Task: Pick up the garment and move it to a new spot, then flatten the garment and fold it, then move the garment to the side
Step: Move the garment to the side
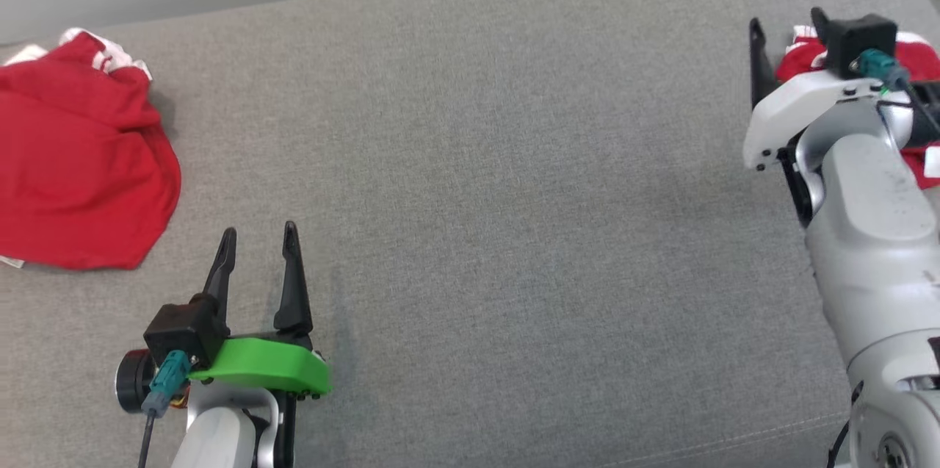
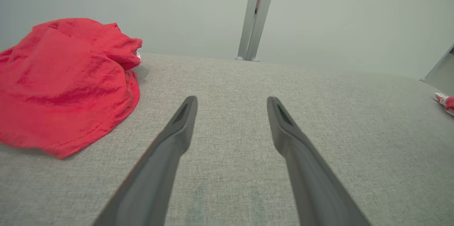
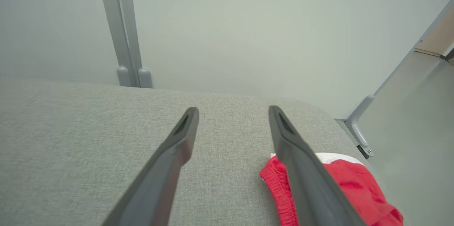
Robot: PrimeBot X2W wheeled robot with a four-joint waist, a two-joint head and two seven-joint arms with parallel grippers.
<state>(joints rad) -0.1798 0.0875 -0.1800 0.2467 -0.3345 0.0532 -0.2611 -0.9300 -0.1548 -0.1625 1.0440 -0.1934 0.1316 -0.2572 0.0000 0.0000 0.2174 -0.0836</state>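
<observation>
Our right gripper [image 1: 786,23], fingers spread, hovers over the red garment [image 3: 354,183] at the grey cushion's [image 1: 514,196] right edge, seemingly set aside. Left gripper [image 1: 259,231] fingers spread too. Next, we'd fetch the crumpled garment [image 1: 73,159] at left.

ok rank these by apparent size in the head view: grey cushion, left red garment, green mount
1. grey cushion
2. left red garment
3. green mount, smallest though it sits nearer the camera
</observation>
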